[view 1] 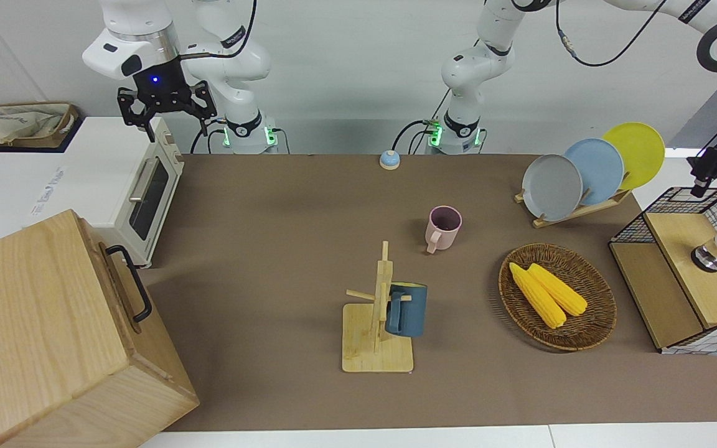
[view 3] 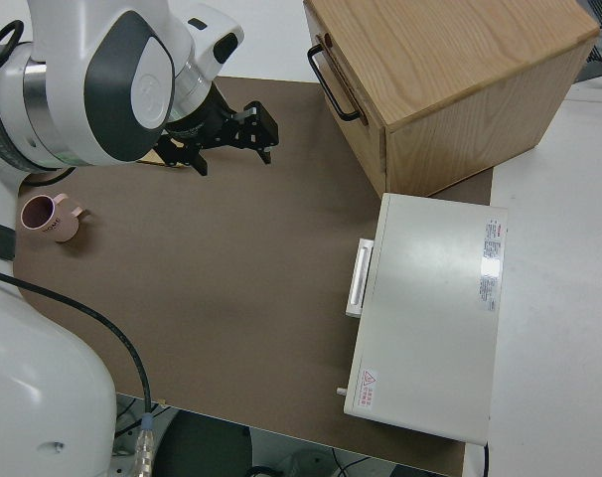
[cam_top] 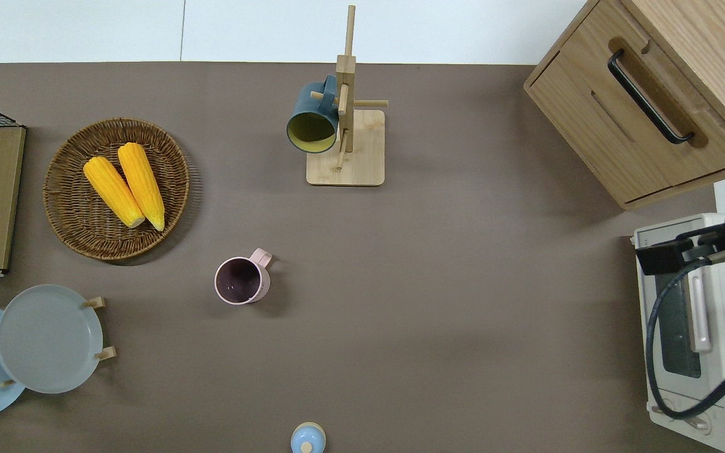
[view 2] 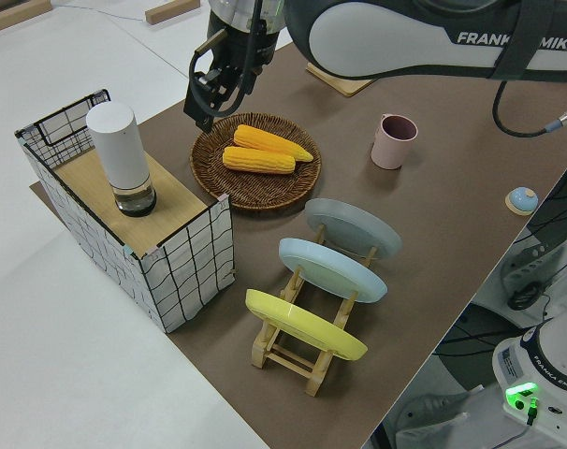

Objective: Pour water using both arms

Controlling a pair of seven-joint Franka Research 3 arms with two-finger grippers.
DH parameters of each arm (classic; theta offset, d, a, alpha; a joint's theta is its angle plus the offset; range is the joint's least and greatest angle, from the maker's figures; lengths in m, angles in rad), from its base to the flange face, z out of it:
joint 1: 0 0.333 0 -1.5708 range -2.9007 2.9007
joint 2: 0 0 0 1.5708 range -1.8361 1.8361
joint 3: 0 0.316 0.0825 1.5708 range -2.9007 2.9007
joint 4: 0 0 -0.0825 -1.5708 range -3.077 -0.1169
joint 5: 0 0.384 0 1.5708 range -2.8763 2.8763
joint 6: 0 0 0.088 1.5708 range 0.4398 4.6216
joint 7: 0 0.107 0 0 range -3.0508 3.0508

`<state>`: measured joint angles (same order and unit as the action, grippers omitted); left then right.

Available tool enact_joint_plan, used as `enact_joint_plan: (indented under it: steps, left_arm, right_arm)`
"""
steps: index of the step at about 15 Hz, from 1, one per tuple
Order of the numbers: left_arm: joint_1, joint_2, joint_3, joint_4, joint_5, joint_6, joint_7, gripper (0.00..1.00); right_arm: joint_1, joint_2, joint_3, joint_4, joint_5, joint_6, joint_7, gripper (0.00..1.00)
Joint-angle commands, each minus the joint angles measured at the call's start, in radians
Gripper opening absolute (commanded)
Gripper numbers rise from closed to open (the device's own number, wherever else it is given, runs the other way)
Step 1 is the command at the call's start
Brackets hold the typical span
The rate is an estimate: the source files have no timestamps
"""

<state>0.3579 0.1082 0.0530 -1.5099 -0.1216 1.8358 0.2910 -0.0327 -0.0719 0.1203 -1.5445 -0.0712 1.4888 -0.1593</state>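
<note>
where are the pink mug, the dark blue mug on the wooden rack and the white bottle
pink ceramic mug (cam_top: 242, 280): overhead view, on its dark inside
dark blue mug hanging on the wooden rack (view 1: 407, 311): front view, on its outer wall
white cylindrical bottle (view 2: 122, 151): left side view, on its white upper body

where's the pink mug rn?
The pink mug stands upright on the brown mat near the table's middle, nearer to the robots than the wooden mug rack, beside the corn basket.
</note>
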Motion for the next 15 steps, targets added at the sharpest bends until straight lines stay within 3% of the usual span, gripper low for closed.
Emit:
enact_joint_plan:
  steps: [1,6,12,15]
  left_arm:
    - [-0.118,-0.053,0.016,0.000,0.063,-0.095,-0.110,1.00]
    - [-0.259,-0.087,0.013,0.000,0.097,-0.208,-0.176,1.00]
    - [-0.416,-0.087,0.013,0.000,0.135,-0.273,-0.188,1.00]
    - [-0.456,-0.087,0.001,-0.001,0.123,-0.276,-0.228,1.00]
  right_arm:
    - [-0.003,-0.005,0.001,-0.005,0.001,-0.010,-0.017,0.992]
    - [-0.003,-0.005,0.001,-0.005,0.001,-0.010,-0.017,0.992]
    - [-0.004,-0.005,0.001,-0.005,0.001,-0.010,-0.017,0.992]
    - [-0.003,-0.005,0.001,-0.005,0.001,-0.010,-0.017,0.992]
